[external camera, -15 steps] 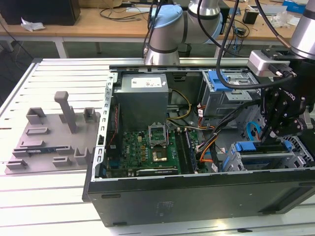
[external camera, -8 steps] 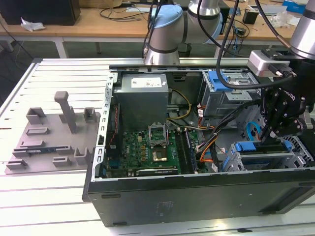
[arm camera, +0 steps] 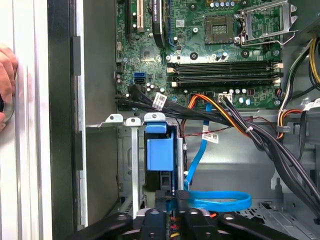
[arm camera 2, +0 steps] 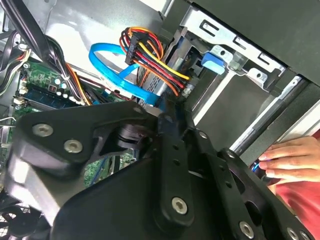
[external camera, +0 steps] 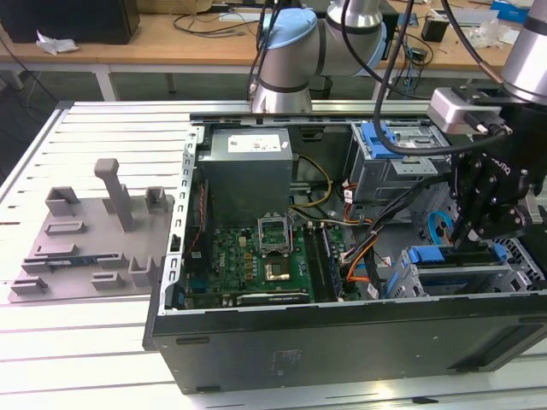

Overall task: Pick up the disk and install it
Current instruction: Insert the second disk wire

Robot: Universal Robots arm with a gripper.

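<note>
While the computer case (external camera: 342, 342) lies open on the worktop (external camera: 77, 342), the gripper (arm camera: 170, 212) reaches into its drive cage (arm camera: 131, 165), clamped on the disk (arm camera: 160, 155), which stands in the cage slot; a person's hand (arm camera 2: 290, 160) rests nearby.

A slatted white table (external camera: 102, 359) carries the open computer case (external camera: 342, 342) and a grey fixture tray (external camera: 85, 248) beside it.
</note>
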